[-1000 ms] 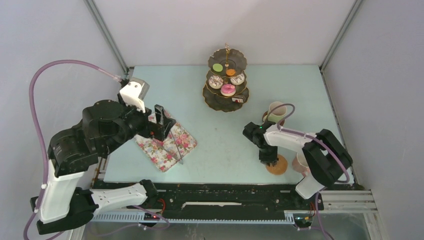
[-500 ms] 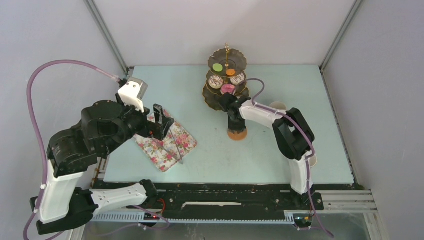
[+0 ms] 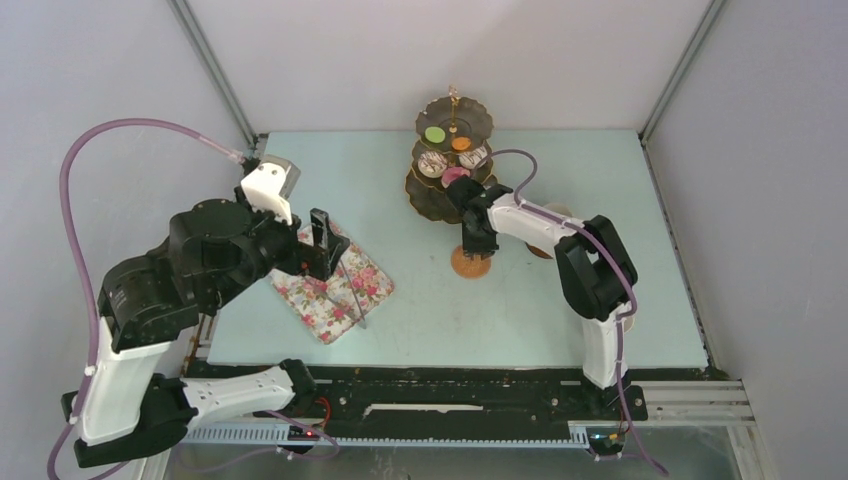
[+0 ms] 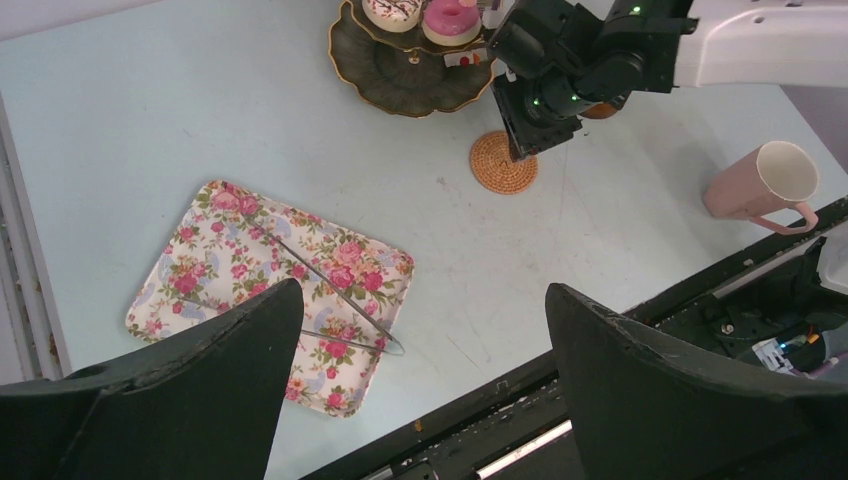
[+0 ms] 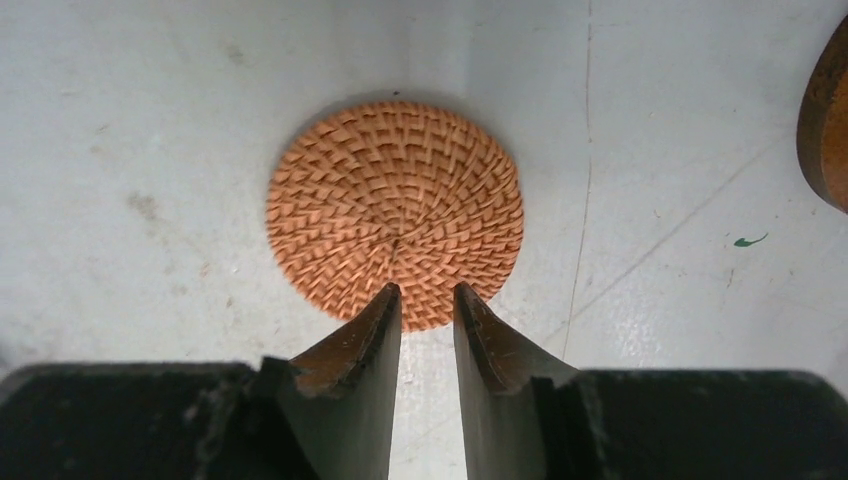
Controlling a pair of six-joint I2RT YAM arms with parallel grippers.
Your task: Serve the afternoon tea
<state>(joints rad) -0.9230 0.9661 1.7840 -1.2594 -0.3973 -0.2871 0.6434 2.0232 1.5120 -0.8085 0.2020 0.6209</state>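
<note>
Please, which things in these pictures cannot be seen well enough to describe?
- Brown object, right wrist view: cut off by the right edge, so unidentifiable.
- Pink cup: clear in the left wrist view, but in the top view the right arm hides nearly all of it.
- Cake stand, top view: the right arm covers the lower tier's right side.

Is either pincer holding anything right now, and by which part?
Nothing. The right pincer hangs narrowly parted over the edge of the coaster; the left pincer gapes empty.
</note>
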